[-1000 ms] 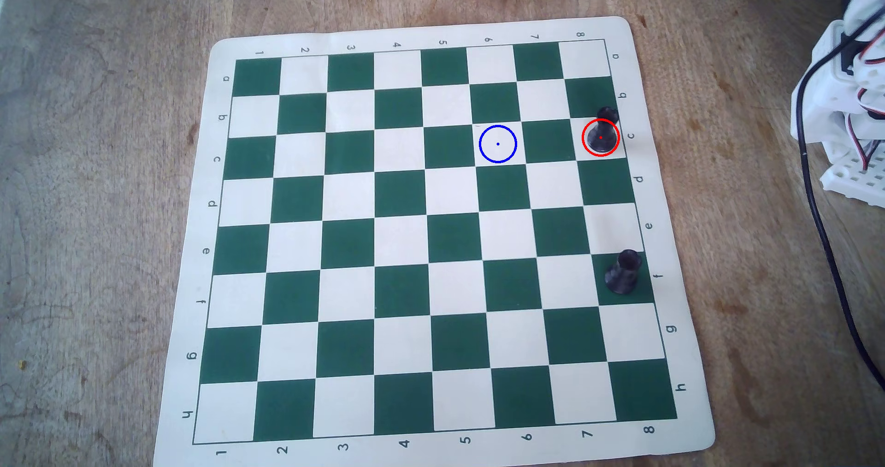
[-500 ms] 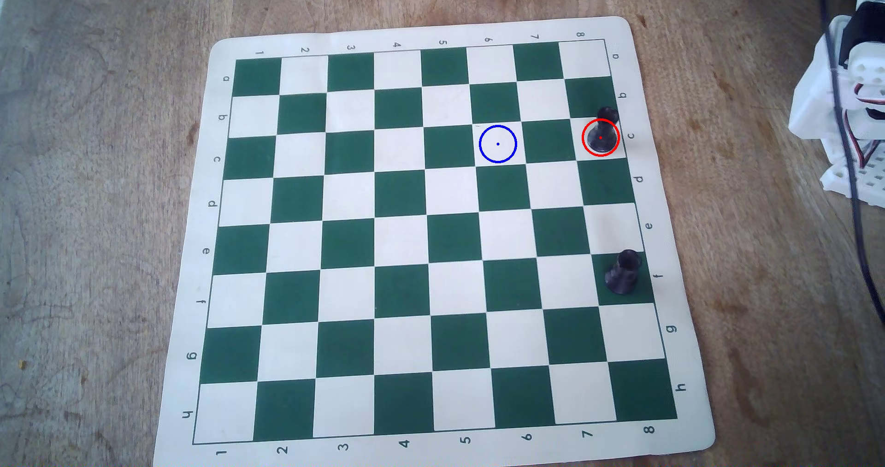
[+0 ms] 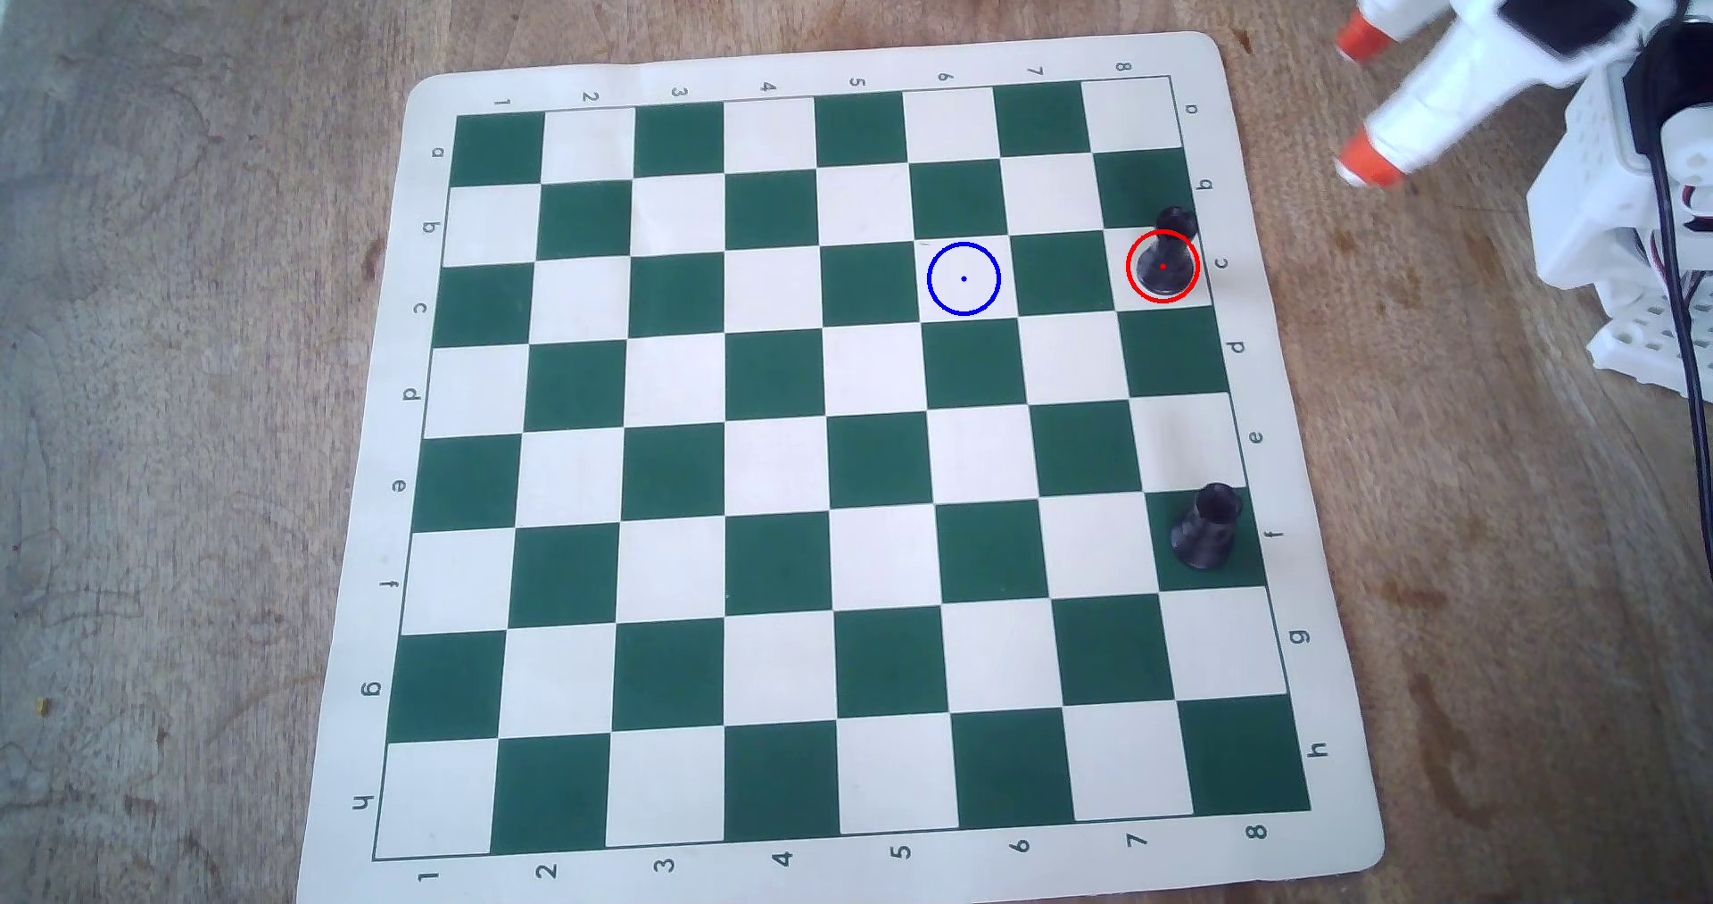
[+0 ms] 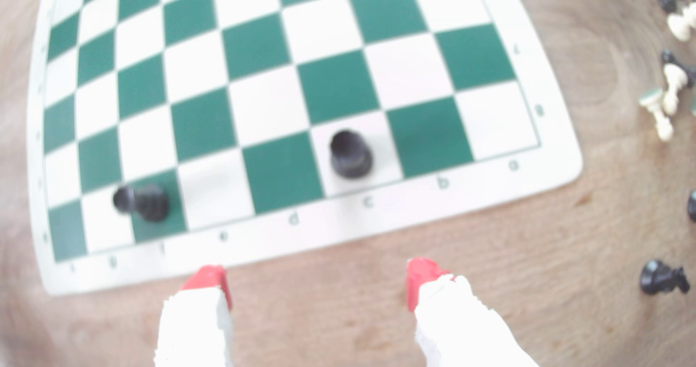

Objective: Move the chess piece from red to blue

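pincer point(image 3: 1355, 102) spread wide, empty, over bare table off board corner; you stage it so for reach to chess piece point(image 3: 1164, 260). piece stands upright in red ring point(image 3: 1130, 255), ahead of tips in wrist view. blue ring point(image 3: 931, 266) farther ahead, vacant. count on board point(image 3: 649, 70): two black pieces, second is stout piece point(image 3: 1205, 526). two rings.

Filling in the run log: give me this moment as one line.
gripper: open, empty, beside the board | chess piece: upright in red ring | blue ring: empty | grasp: not yet done
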